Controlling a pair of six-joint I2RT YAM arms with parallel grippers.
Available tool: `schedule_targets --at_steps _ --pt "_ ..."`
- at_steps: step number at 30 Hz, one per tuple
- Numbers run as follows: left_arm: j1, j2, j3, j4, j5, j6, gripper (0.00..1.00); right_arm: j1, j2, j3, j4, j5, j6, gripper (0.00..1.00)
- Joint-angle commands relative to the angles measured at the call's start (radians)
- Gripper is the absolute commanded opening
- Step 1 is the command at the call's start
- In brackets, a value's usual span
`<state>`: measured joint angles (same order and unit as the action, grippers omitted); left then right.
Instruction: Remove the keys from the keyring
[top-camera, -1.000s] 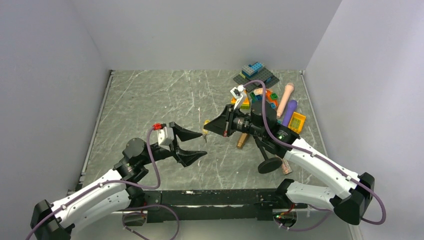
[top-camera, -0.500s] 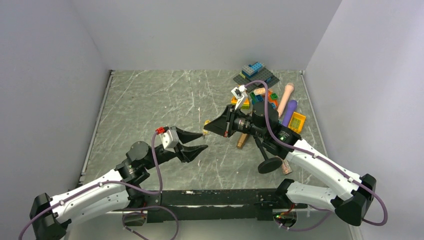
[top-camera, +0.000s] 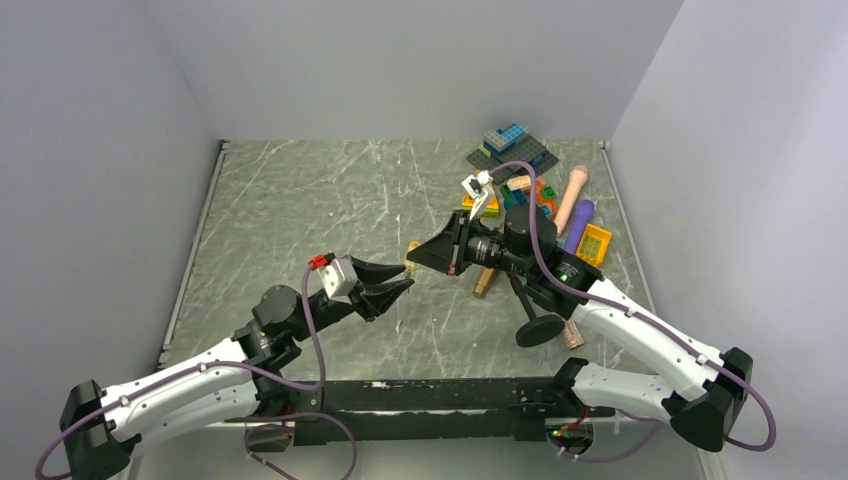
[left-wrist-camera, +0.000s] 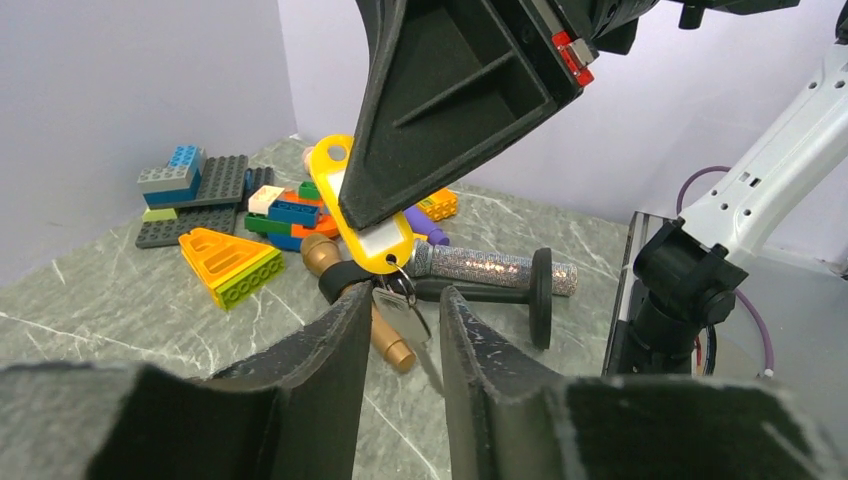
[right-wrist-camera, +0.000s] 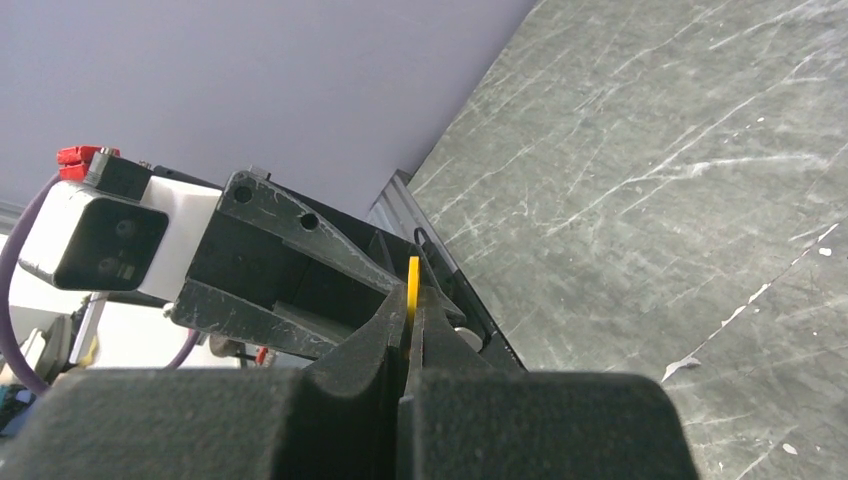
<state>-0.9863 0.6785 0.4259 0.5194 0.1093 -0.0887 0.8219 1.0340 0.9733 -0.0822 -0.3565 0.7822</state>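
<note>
My right gripper (top-camera: 415, 258) is shut on a yellow plastic key tag (left-wrist-camera: 365, 225), whose edge shows between its fingers in the right wrist view (right-wrist-camera: 412, 280). A thin wire keyring (left-wrist-camera: 405, 283) hangs from the tag's lower hole. A small flat key (left-wrist-camera: 408, 320), greyish from here, hangs on the ring. My left gripper (top-camera: 396, 287) is just left of the right one. Its jaws stand narrowly open on either side of the key (left-wrist-camera: 402, 300), and a gap shows on both sides. In the top view the key and ring are too small to make out.
A toy pile lies at the back right: building bricks on a grey plate (top-camera: 513, 150), an orange-yellow wedge (left-wrist-camera: 230, 265), a gold toy microphone (top-camera: 486, 281), a glittery handle (left-wrist-camera: 495, 268), a black round stand base (top-camera: 539, 329) and a yellow block (top-camera: 594, 243).
My left gripper has moved only slightly, and its jaws have narrowed from wide open to a small gap around the key. The right arm has barely moved.
</note>
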Motion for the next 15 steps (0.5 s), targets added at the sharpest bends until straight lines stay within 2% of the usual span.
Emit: schedule_targets --at_steps 1,9,13,15 --pt "-0.014 0.012 0.022 0.041 -0.025 0.021 0.35 0.009 -0.018 0.024 0.041 0.004 0.017 0.0" --pt "-0.027 0.018 0.022 0.049 -0.059 0.029 0.3 0.014 -0.017 0.022 0.045 0.004 0.022 0.0" --pt "-0.031 0.017 0.024 0.049 -0.07 0.031 0.17 0.017 -0.015 0.021 0.045 0.004 0.023 0.0" --pt "-0.034 0.015 0.027 0.047 -0.075 0.033 0.14 0.017 -0.015 0.018 0.045 0.004 0.024 0.0"
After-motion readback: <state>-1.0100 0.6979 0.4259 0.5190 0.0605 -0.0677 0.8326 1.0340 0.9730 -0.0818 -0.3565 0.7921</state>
